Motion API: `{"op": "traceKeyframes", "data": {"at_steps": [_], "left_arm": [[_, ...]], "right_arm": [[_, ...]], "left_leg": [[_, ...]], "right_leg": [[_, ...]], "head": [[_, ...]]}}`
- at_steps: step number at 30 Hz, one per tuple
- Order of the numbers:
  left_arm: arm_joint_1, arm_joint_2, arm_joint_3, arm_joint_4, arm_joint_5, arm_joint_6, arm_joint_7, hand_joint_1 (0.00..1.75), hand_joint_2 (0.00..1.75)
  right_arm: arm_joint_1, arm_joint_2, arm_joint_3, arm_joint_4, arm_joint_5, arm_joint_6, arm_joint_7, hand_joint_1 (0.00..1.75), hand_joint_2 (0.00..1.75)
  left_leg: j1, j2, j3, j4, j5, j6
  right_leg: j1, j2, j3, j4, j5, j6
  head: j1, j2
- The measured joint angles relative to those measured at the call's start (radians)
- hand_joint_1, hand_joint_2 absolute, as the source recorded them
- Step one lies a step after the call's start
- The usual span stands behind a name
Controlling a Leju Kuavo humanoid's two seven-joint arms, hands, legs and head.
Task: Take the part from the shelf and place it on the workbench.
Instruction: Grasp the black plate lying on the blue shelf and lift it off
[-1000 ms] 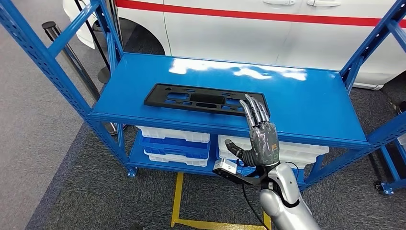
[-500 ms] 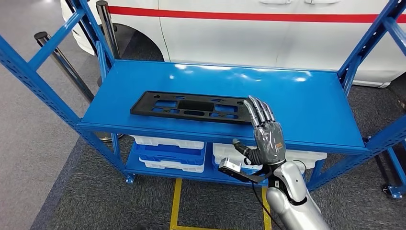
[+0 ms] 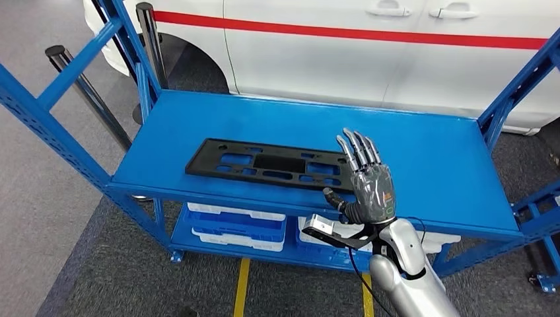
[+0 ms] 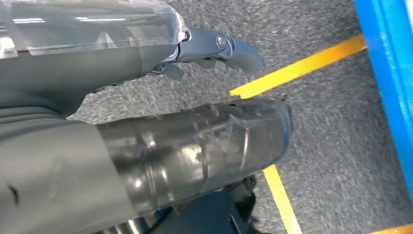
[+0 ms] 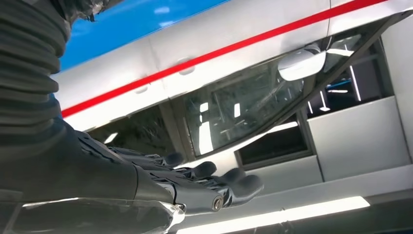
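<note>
Closer in now, right hand (image 3: 367,179) raised with fingers spread and empty just beside the black part's (image 3: 267,164) near end — part flat on the blue shelf (image 3: 422,152), ungrasped — pickup and workbench placement remain.

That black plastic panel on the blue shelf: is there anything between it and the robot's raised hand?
Nothing. In the head view the right hand, open, hovers at the black panel's near right end, fingertips overlapping its corner; whether they touch is unclear.

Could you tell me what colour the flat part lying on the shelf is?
Black: the flat plastic part, clearest in the head view.
</note>
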Motion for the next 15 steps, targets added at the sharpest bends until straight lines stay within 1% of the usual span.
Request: {"op": "traceKeyframes", "data": {"at_steps": [1,2,3,4,5,6,7,8,9,10,11,12,13,14,15], "left_arm": [[0.001,0.000,0.000,0.000,0.000,0.000,0.000,0.00,0.00],[0.002,-0.001,-0.001,0.000,0.000,-0.001,0.000,0.00,0.00],[0.004,-0.001,-0.001,0.000,-0.001,-0.001,0.000,0.00,0.00],[0.005,-0.001,-0.001,0.000,-0.001,-0.001,0.000,0.00,0.00],[0.005,-0.002,-0.001,0.000,-0.001,-0.001,0.000,0.00,0.00],[0.005,-0.002,-0.001,0.000,-0.001,-0.001,0.000,0.00,0.00],[0.003,-0.002,-0.001,0.000,-0.001,-0.001,0.001,0.00,0.00],[0.003,-0.002,-0.002,0.000,-0.001,-0.001,0.001,0.00,0.00],[0.001,-0.002,-0.002,0.000,-0.001,-0.001,0.001,0.00,0.00],[0.000,-0.002,-0.002,0.000,-0.001,-0.001,0.001,0.00,0.00],[0.000,-0.002,-0.002,0.000,-0.001,-0.001,0.001,0.00,0.00],[0.000,-0.002,-0.002,0.000,-0.001,-0.001,0.001,0.00,0.00],[-0.001,-0.002,-0.002,0.000,-0.001,-0.001,0.000,0.00,0.00],[-0.002,-0.002,-0.002,0.000,-0.001,-0.001,0.000,0.00,0.00],[-0.002,-0.002,-0.003,0.000,-0.001,-0.001,0.000,0.00,0.00]], "right_arm": [[0.001,-0.001,0.000,0.000,0.000,0.000,0.000,0.00,1.75],[0.002,-0.002,0.000,0.001,0.000,0.000,0.000,0.00,1.75],[0.002,-0.003,0.000,0.001,0.000,0.000,0.000,0.00,1.75],[0.002,-0.004,0.000,0.001,0.000,0.000,0.000,0.00,1.75],[0.002,-0.006,0.000,0.001,0.000,0.000,0.000,0.00,1.75],[0.002,-0.007,0.000,0.002,0.000,0.000,0.000,0.00,1.75],[0.002,-0.008,0.000,0.004,0.000,0.001,0.000,0.00,1.75],[0.003,-0.008,0.000,0.005,0.000,0.002,0.000,0.00,1.75],[0.003,-0.008,0.000,0.006,0.000,0.002,0.000,0.00,1.75],[0.004,-0.009,0.000,0.005,0.000,0.002,0.000,0.00,1.75],[0.003,-0.010,-0.001,0.005,0.000,0.002,0.000,0.00,1.75],[0.002,-0.011,-0.001,0.005,0.000,0.002,0.000,0.00,1.75],[0.001,-0.011,-0.002,0.005,0.000,0.002,0.000,0.00,1.75],[0.000,-0.011,-0.002,0.005,0.000,0.002,0.000,0.00,1.75],[-0.001,-0.011,-0.002,0.005,0.000,0.002,0.000,0.00,1.75]], "left_leg": [[0.001,0.000,0.008,0.000,-0.008,-0.001],[0.002,-0.001,0.018,0.001,-0.017,-0.003],[0.004,-0.001,0.030,0.001,-0.026,-0.006],[0.006,-0.002,0.045,0.002,-0.038,-0.010],[0.008,-0.002,0.057,0.003,-0.051,-0.016],[0.009,-0.003,0.068,0.006,-0.063,-0.023],[0.009,-0.003,0.075,0.008,-0.075,-0.031],[0.009,-0.002,0.080,0.010,-0.083,-0.039],[0.008,-0.003,0.085,0.011,-0.087,-0.046],[0.008,-0.002,0.087,0.014,-0.088,-0.051],[0.009,-0.002,0.084,0.032,-0.086,-0.055],[0.010,-0.001,0.069,0.066,-0.084,-0.057],[0.012,-0.001,0.040,0.119,-0.088,-0.060],[0.013,-0.001,0.000,0.184,-0.103,-0.063],[0.013,-0.001,-0.045,0.245,-0.130,-0.066]], "right_leg": [[-0.004,0.000,-0.039,0.043,-0.018,0.005],[-0.008,0.000,-0.064,0.059,-0.021,0.010],[-0.012,-0.001,-0.073,0.040,-0.001,0.013],[-0.015,-0.002,-0.066,-0.010,0.038,0.016],[-0.018,-0.005,-0.051,-0.080,0.095,0.018],[-0.018,-0.007,-0.038,-0.138,0.135,0.017],[-0.016,-0.009,-0.029,-0.176,0.161,0.013],[-0.014,-0.009,-0.026,-0.194,0.173,0.006],[-0.010,-0.007,-0.024,-0.192,0.163,-0.003],[-0.011,-0.004,-0.018,-0.191,0.162,-0.012],[-0.012,-0.003,-0.009,-0.194,0.159,-0.021],[-0.013,-0.002,0.003,-0.197,0.153,-0.029],[-0.014,-0.002,0.016,-0.200,0.146,-0.035],[-0.013,-0.003,0.027,-0.202,0.137,-0.040],[-0.011,-0.002,0.036,-0.203,0.128,-0.043]], "head": [[0.000,0.000],[0.000,0.000],[0.000,0.000],[0.000,0.000],[0.000,0.000],[0.000,0.000],[0.000,0.000],[-0.001,0.000],[-0.001,0.000],[-0.002,0.000],[-0.001,0.000],[-0.002,0.000],[-0.002,0.000],[-0.003,0.000],[-0.003,0.000]]}}
